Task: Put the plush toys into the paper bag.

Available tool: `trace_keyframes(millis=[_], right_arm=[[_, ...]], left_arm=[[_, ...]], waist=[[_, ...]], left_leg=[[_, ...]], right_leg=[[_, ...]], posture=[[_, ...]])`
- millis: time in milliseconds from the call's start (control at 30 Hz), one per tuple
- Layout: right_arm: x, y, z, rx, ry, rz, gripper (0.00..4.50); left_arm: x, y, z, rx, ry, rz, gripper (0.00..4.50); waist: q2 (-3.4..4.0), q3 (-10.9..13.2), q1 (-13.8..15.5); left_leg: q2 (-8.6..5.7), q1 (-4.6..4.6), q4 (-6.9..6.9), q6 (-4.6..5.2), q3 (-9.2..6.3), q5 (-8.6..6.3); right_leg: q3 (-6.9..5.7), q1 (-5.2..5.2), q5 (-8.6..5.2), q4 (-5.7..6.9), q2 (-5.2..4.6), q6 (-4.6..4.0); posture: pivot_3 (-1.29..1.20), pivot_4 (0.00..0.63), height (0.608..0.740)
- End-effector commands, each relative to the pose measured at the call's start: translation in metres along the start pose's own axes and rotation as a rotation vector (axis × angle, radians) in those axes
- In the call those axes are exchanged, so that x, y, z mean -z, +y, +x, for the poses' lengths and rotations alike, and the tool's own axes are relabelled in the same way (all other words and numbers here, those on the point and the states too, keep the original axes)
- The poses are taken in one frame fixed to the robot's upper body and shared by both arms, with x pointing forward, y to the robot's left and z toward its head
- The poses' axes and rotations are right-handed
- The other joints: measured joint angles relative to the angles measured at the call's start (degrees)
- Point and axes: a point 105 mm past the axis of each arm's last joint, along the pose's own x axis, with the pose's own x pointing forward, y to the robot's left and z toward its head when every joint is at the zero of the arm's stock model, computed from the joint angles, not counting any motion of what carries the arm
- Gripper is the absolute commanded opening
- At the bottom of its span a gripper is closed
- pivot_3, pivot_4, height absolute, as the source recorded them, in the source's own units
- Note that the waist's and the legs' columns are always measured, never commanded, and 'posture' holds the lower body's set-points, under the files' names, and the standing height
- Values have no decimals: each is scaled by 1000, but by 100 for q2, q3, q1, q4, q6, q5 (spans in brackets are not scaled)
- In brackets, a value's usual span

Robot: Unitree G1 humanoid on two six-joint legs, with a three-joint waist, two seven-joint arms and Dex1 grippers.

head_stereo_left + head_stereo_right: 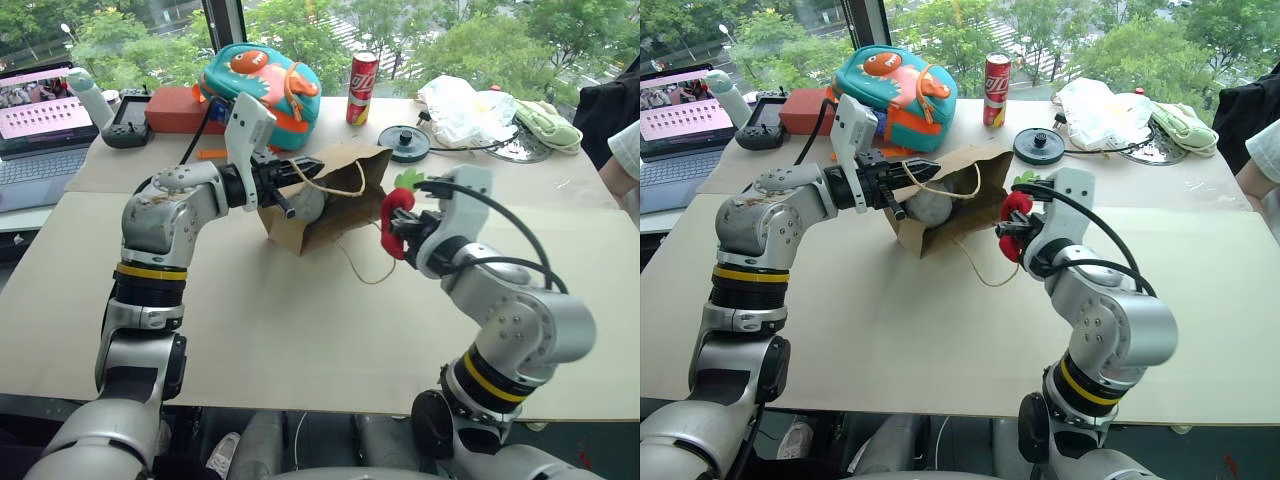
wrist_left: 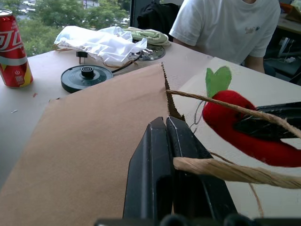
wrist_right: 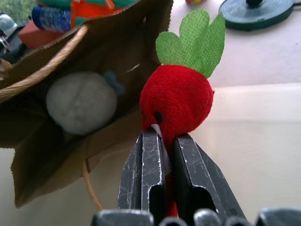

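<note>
The second toy is mid-transfer. Your right gripper (image 1: 398,226) clamps the red plush toy (image 3: 176,101), soft fleece with a green felt leaf, just off the mouth of the paper bag (image 1: 335,190), which lies on its side mid-worktop. Next, push the toy through the opening, then release. Your left gripper (image 2: 170,146) pinches the bag's rim, its twisted-cord handle draped across. The grey plush toy (image 3: 81,101) sits inside.

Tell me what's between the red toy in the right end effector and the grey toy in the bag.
Only the open mouth of the paper bag. In the right wrist view, the red toy sits just outside it, the grey toy inside.
</note>
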Motion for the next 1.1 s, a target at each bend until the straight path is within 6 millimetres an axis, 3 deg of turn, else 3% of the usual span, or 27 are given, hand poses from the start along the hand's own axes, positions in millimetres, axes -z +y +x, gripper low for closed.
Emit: trace_keyframes(millis=[33,400,500,800,833,1100], right_arm=[[-13,31,17,-92,-56,-8,331],[-27,77,61,-207,-57,-22,331],[-30,78,68,-194,-69,-2,1125],[-43,81,71,-204,-117,30,4253],[-43,82,70,-208,-119,28,4430],[-41,74,53,-240,-110,-34,4430]], left_arm=[[-17,-3,0,11,-44,53,0],[-17,-5,1,21,-43,54,0],[-17,-6,1,22,-43,53,0],[-17,-5,1,20,-42,57,0],[-17,-5,1,21,-42,57,0],[-17,-5,2,20,-46,57,0]], waist=[[0,0,-9],[1,0,-65],[1,0,-66],[1,0,-100],[1,0,-108],[2,0,-131]], left_leg=[[0,2,-1,0,0,0],[2,-9,-7,0,3,0],[3,-17,-8,-1,2,1],[4,-21,-11,0,4,0],[4,-21,-11,0,4,1],[5,-21,-11,0,3,0]], right_leg=[[0,-2,0,1,1,0],[1,-23,2,9,2,-3],[1,-32,3,13,1,-5],[-1,-44,4,54,1,-6],[-2,-44,3,55,1,-6],[-3,-45,3,57,2,-5]], posture=[[0,150,739],[0,150,739],[0,150,739],[0,150,739],[0,150,739],[0,150,739]])
